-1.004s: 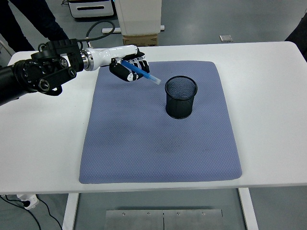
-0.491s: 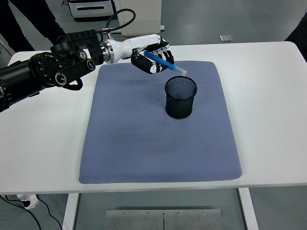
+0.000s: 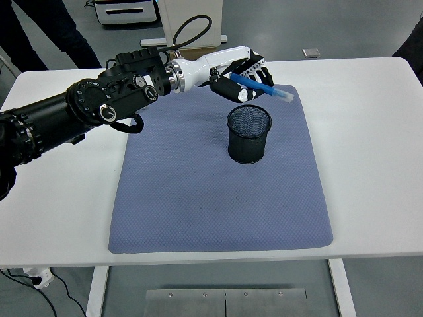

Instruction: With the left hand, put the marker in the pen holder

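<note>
Your left hand point(image 3: 243, 78) gripped blue marker point(image 3: 260, 86), held nearly flat, above and behind cup point(image 3: 249, 134) on mat point(image 3: 218, 191). Risk: tip overshot rim; released unrotated, marker likely bridged mouth or rolled onto counter point(image 3: 370, 145).

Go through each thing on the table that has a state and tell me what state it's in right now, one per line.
left hand: fingers curled around the marker, raised beyond the pen holder.
marker: held, tilted with its pale tip lower and to the right, not in the holder.
pen holder: upright on the mat, nothing visible inside.
mat: lying flat on the table.
right hand: not in view.
</note>
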Available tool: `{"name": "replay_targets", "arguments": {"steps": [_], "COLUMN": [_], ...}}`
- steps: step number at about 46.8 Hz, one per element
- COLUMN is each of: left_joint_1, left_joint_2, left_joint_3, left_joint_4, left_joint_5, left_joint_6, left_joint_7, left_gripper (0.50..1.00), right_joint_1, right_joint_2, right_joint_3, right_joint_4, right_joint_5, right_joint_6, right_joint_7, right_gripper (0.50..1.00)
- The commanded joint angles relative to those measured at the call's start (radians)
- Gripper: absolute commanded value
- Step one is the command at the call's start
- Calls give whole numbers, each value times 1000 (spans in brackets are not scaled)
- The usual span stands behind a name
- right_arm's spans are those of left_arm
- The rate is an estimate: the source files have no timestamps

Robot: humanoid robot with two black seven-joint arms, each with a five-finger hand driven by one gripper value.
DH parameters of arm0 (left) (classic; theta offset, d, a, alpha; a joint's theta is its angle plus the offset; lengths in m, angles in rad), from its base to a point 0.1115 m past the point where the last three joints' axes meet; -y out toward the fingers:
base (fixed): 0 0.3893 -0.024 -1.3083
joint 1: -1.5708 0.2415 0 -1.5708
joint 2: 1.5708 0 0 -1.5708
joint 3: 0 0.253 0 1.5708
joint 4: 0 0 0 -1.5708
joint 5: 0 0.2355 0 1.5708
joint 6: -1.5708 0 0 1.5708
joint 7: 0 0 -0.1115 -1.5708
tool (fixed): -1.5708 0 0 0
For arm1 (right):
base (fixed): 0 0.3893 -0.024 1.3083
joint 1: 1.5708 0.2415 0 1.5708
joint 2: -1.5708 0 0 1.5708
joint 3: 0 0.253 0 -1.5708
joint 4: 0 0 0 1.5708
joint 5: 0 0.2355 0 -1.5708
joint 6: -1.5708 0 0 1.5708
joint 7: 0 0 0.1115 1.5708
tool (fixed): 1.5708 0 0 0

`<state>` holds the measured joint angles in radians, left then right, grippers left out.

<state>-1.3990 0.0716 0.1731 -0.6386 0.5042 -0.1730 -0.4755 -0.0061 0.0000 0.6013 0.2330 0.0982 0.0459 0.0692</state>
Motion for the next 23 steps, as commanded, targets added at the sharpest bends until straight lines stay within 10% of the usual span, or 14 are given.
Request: {"name": "replay_targets", "arguments": {"steps": [1, 23], "left_joint_1": [5, 113], "left_joint_2": [-21, -72], "left_joint_3": [0, -96], "left_joint_4": [0, -4], "left_joint_5": [-33, -225], "left_joint_6": [-5, 1], "left_joint_7": [0, 1], "left_gripper": [500, 500], "right_joint_1": [0, 0], "right_joint_2": [0, 0], "right_joint_3": [0, 0], "right_joint_4": [0, 0], "right_joint_5": [0, 0], "right_joint_6": [0, 0], "right_joint_7": [0, 0], "right_gripper": [1000, 1000]}}
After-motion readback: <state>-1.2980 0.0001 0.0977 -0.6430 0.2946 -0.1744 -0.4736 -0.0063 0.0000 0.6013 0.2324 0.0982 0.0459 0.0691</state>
